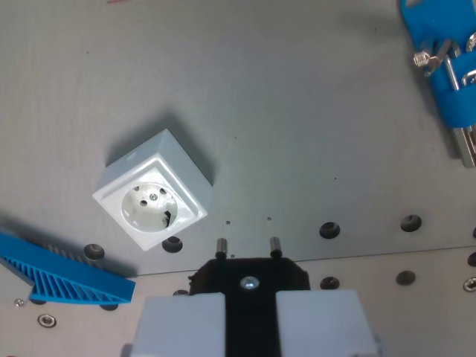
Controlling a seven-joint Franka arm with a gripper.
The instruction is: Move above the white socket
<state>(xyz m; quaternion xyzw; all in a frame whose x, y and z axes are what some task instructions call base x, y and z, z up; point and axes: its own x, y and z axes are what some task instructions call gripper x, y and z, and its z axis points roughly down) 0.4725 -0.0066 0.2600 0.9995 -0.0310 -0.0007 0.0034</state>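
The white socket (pixel 152 197) is a small square box with a round recessed face and pin holes. It sits tilted on the grey metal plate (pixel 297 134), at the wrist view's left of centre. My gripper (pixel 251 301) is at the bottom edge, shut on a black plug (pixel 249 281) held between its pale fingers (pixel 182 323). The plug's two metal pins (pixel 221 246) point up the picture. The socket lies up and to the wrist view's left of the plug, apart from it.
A blue ribbed part (pixel 67 273) lies at the lower left, close below the socket. A blue fixture with metal fittings (pixel 446 63) stands at the upper right. Screw holes (pixel 329 230) run along the plate's seam near the plug.
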